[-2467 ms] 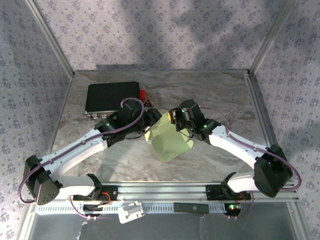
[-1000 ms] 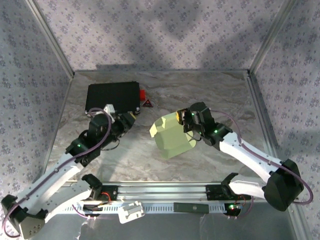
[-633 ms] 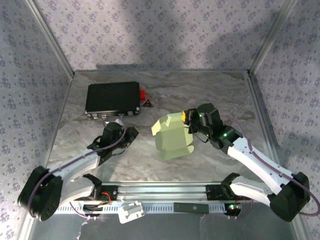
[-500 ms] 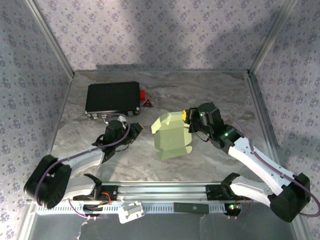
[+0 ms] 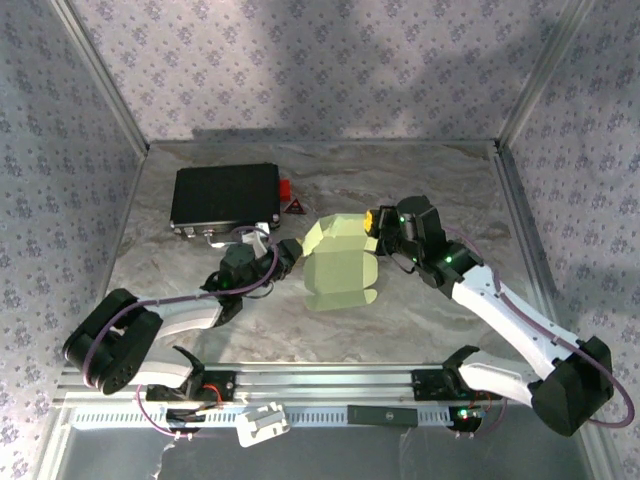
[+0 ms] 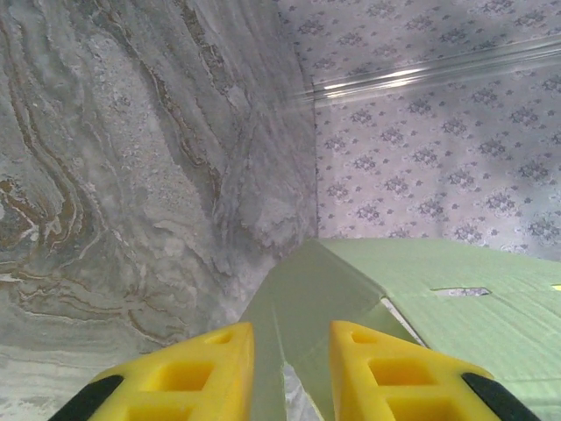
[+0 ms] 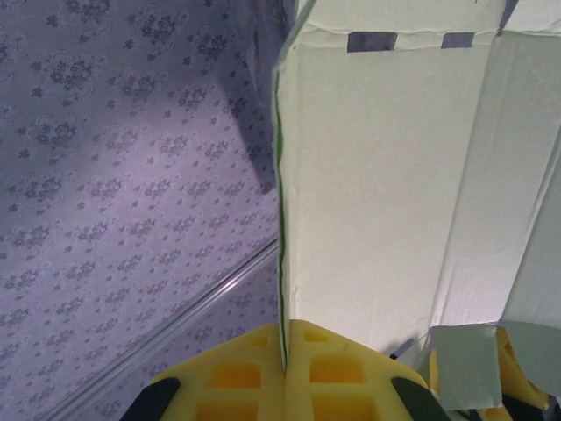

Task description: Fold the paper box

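The paper box (image 5: 338, 266), a pale yellow-green die-cut sheet partly folded, stands tilted at mid-table. My right gripper (image 5: 372, 222) holds its upper right edge. In the right wrist view the yellow fingers (image 7: 342, 368) are pressed together on the sheet's thin edge (image 7: 282, 263), so the right gripper (image 7: 285, 331) is shut on the paper box (image 7: 377, 175). My left gripper (image 5: 291, 250) lies low at the box's left side. In the left wrist view the left gripper (image 6: 291, 340) is open, and a narrow flap of the paper box (image 6: 311, 289) reaches into the gap between the jaws.
A black rectangular case (image 5: 224, 196) lies at the back left, with a small red part (image 5: 286, 190) and a red triangle sign (image 5: 298, 207) beside it. Patterned walls and metal posts enclose the marble table (image 5: 450, 190). The arms' base rail (image 5: 330, 385) runs along the near edge.
My left arm has swung in from the left, bringing its gripper up to the box's left flap. The right gripper kept its hold and shifted the box slightly back.
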